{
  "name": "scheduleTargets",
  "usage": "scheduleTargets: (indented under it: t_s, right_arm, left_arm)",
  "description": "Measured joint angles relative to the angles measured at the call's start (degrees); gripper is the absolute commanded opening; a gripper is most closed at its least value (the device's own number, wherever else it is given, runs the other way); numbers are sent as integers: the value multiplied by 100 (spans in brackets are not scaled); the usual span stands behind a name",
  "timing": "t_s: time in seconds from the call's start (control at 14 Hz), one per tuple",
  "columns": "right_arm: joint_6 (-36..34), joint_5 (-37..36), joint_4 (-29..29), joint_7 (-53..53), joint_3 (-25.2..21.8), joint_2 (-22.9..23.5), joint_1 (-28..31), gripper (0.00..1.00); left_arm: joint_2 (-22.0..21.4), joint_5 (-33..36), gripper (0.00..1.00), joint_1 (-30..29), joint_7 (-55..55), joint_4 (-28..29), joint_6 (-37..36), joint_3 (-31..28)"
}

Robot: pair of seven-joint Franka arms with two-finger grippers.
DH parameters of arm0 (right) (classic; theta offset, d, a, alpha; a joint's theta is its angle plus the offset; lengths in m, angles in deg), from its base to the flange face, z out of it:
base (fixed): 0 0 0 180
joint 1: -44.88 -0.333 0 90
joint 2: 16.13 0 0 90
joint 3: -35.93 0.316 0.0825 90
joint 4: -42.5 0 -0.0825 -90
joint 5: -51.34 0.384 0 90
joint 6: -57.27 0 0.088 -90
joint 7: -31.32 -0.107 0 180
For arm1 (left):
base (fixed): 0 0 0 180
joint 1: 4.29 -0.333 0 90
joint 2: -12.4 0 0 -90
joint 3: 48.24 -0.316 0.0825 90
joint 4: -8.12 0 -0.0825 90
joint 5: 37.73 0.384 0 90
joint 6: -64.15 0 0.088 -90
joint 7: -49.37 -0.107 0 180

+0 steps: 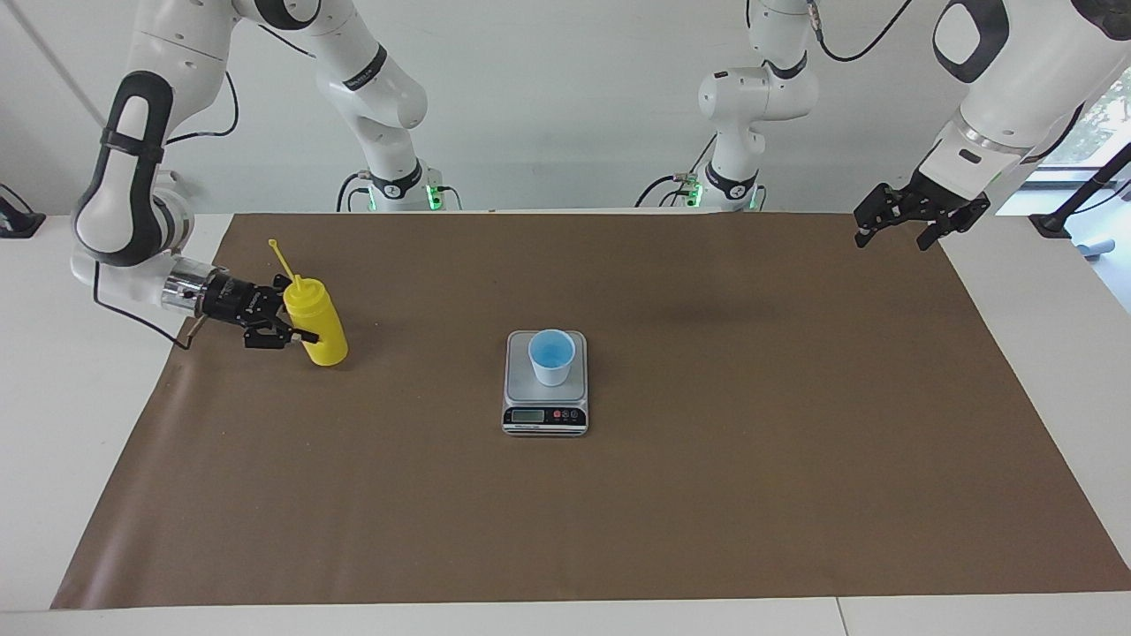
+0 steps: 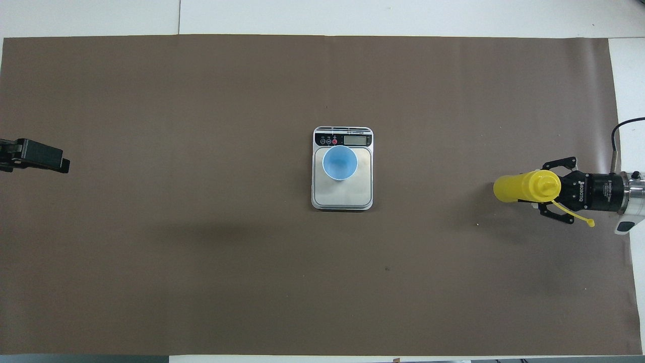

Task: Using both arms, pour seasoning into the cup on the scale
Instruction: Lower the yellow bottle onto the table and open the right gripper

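The yellow seasoning bottle (image 1: pixel 320 329) is held above the brown mat toward the right arm's end of the table, its cap strand (image 1: pixel 281 253) sticking up. My right gripper (image 1: pixel 303 325) reaches in level from the side, a finger against each side of the bottle; it also shows in the overhead view (image 2: pixel 538 188) with the bottle (image 2: pixel 519 186). The light blue cup (image 1: pixel 551 355) stands upright on the scale (image 1: pixel 545 411) at the mat's middle. My left gripper (image 1: pixel 892 237) waits open and empty, raised over the mat's edge at the left arm's end.
The brown mat (image 1: pixel 707 495) covers most of the white table. The scale's display and buttons (image 2: pixel 343 139) face away from the robots. The left gripper (image 2: pixel 48 157) pokes in at the edge of the overhead view.
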Motion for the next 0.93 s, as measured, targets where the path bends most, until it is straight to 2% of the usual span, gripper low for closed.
scheduleTargets:
  t_s: [0.93]
  right_arm:
    - [1,165,-145,-273,-9,285,272,0]
  left_arm:
    - [0,0,100,0,0,0,-4,0]
